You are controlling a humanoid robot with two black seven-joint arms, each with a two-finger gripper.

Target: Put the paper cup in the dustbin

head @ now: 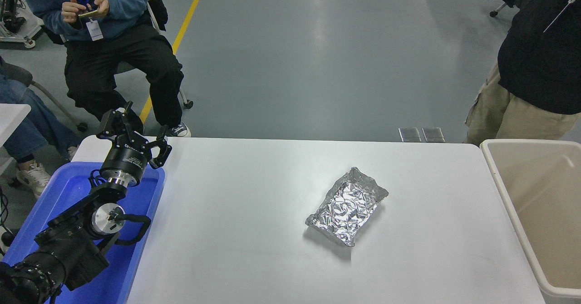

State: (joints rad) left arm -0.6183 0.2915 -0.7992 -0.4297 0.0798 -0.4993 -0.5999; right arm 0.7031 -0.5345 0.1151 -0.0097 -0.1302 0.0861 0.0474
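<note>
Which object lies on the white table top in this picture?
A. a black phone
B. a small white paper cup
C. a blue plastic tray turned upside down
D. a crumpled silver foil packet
D: the crumpled silver foil packet is the only thing lying on the white table; no paper cup is in view, and the blue plastic tray sits upright at the table's left edge, under the parked left gripper.

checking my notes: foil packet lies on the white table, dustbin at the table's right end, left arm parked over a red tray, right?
One thing is off: the tray under the parked left gripper is blue, not red, as the head view shows. The rest holds: the crumpled foil packet lies on the white table, and the beige dustbin stands at its right end.
</note>
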